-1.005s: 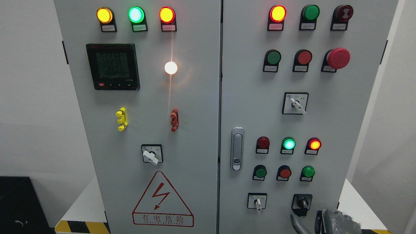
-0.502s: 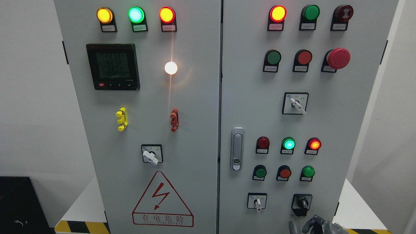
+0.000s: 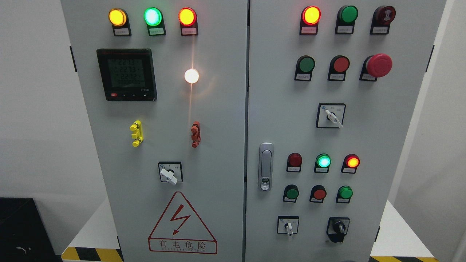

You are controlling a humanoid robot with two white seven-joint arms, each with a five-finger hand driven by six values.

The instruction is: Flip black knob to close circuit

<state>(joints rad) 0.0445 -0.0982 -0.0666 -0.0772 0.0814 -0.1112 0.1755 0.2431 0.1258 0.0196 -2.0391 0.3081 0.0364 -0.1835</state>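
The black knob (image 3: 339,227) sits on its black plate at the lower right of the grey cabinet's right door (image 3: 284,94). Its handle points roughly straight down. Neither of my hands shows in the head view. Nothing touches the knob.
A white selector switch (image 3: 288,228) is left of the knob. Green and red push buttons (image 3: 319,193) and lit lamps (image 3: 323,161) are above it. A door handle (image 3: 266,166) is at the door's left edge. A red emergency stop button (image 3: 378,65) protrudes at the upper right.
My right hand, seen just below the black knob one second ago, has dropped out of the bottom edge of the view. The knob looks unchanged.
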